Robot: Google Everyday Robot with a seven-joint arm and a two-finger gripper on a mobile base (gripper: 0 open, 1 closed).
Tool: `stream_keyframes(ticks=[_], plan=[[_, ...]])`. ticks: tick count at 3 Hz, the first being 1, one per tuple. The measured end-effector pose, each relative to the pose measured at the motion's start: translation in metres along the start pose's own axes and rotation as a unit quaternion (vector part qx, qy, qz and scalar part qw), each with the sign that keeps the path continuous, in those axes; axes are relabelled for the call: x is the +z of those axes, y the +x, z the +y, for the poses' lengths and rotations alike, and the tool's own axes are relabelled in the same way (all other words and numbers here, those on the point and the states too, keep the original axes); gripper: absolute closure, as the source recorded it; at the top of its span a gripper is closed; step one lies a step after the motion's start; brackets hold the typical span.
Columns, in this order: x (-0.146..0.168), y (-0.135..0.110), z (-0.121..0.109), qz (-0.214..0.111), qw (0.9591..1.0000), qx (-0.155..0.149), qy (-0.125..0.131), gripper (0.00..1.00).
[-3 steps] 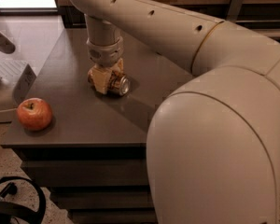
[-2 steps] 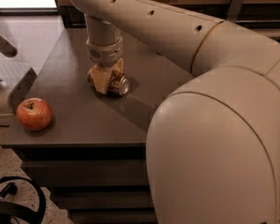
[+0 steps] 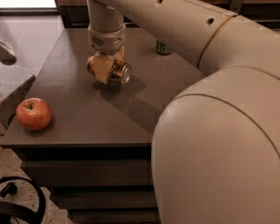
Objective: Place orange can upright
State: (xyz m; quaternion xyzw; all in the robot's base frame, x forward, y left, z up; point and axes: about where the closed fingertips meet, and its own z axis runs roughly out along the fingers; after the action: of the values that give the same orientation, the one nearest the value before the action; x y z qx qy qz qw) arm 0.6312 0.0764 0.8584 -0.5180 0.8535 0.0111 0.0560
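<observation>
The orange can lies on its side in my gripper, its silver end facing front right. The gripper comes down from the arm over the middle of the dark grey table and is shut on the can, with the tan fingers across the can's body. The can hangs slightly above the table top, with its shadow just beneath it. Most of the label is hidden by the fingers.
A red-orange apple sits at the table's front left corner. A green can stands at the back, partly hidden behind my arm. My large arm covers the right side of the view. A pale object stands left of the table.
The gripper has risen a little with the can in it, so the can is now just off the table top. The apple has not moved.
</observation>
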Motion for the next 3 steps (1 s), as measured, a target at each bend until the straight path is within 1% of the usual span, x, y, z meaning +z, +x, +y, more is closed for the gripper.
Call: stream_keyframes(ticks=[1,2,3], plan=[[-0.02,0.002,-0.005,-0.034,0.9993,-0.018,0.0,1.0],[-0.038,0.006,-0.007,-0.086,0.9955,-0.037,-0.007,1.0],[-0.052,0.008,-0.008,-0.146,0.9875,-0.057,-0.018,1.0]])
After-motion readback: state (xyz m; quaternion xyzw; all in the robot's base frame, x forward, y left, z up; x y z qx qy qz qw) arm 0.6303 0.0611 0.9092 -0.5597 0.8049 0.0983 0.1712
